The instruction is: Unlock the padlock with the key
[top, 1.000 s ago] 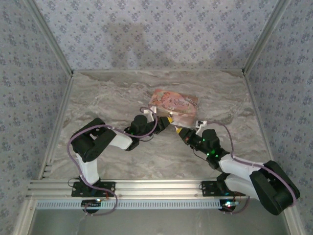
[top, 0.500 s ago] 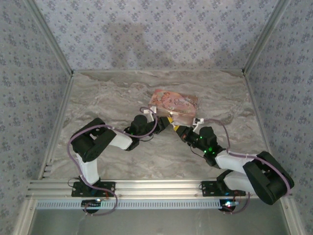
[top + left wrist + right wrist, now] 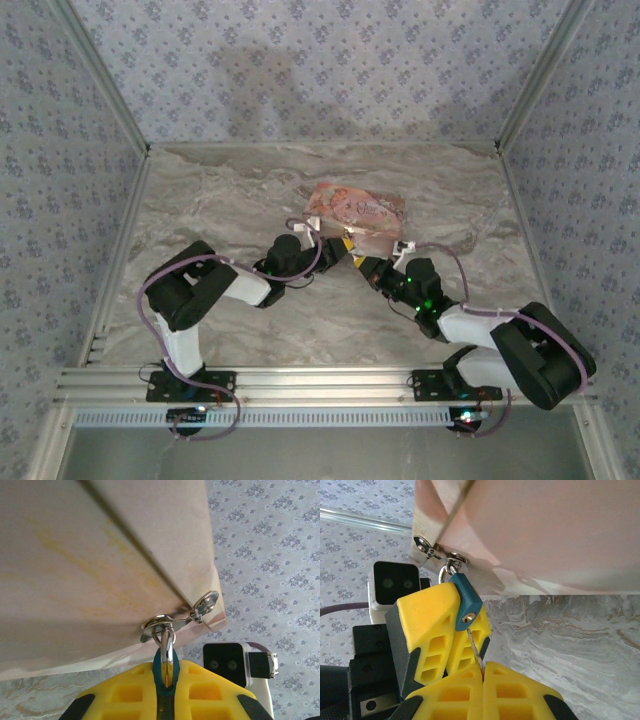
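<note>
Padlock [image 3: 467,601]: teal, shackle through the hasp [image 3: 451,558] at the middle of the pink box's near side, body hanging just off the box edge, above the worktop [image 3: 220,200].

Left fingers [image 3: 427,620]: clenched on the padlock body, one yellow pad on each flat side; in the left wrist view the lock edge [image 3: 166,666] sits in the slot between them.

Key [image 3: 475,649]: thin blade running up to the keyhole in the padlock's base, tip at the hole; insertion depth cannot be told.

Right fingers [image 3: 515,690]: pinched together on the key's lower end.

Top view: both arms meet at the middle of the box's near side.
</note>
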`<state>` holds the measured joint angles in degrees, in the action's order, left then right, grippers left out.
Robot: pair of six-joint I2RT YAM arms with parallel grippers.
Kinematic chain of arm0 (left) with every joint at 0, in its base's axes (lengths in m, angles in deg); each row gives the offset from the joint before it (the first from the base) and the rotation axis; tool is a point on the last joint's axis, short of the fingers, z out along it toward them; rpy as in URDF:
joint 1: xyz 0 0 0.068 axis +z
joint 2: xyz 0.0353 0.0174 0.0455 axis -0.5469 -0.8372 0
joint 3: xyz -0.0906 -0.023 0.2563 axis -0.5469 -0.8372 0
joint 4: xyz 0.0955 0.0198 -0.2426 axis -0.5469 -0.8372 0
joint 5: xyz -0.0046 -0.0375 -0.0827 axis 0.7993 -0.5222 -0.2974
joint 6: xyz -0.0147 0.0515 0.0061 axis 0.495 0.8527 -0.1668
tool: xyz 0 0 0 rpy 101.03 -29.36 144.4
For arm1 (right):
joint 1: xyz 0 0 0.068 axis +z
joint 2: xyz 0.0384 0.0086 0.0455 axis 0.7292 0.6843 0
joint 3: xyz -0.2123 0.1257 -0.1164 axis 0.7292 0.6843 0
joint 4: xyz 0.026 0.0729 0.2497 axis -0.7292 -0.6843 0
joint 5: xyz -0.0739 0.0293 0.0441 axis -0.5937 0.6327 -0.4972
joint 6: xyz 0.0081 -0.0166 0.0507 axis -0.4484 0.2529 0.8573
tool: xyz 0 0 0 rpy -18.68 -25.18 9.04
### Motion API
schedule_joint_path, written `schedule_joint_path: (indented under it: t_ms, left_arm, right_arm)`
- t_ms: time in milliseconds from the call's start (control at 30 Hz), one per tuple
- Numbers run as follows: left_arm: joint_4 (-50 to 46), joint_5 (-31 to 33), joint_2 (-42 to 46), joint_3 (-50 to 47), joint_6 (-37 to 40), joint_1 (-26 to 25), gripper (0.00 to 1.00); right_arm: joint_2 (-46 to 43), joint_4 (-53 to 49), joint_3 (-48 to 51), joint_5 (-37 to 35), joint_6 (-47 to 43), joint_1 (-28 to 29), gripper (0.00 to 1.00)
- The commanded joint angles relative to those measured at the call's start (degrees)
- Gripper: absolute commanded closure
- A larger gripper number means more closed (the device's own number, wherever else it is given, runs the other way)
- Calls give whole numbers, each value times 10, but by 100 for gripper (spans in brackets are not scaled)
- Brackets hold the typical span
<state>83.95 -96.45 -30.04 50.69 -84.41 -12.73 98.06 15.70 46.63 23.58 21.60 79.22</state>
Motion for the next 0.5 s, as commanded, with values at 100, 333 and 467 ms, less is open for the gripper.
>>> schedule_joint_path:
  t_ms: [100,333,467]
  left_arm:
    - [55,-8,20,16,-1,-6,95]
    - [58,-7,18,18,-1,-8,95]
    - [61,-7,17,19,-3,-10,95]
  right_arm:
    - [-1,18,-19,-10,-14,0,100]
    - [0,12,-23,-10,-13,-3,100]
    - [0,13,-19,-11,-11,-4,100]
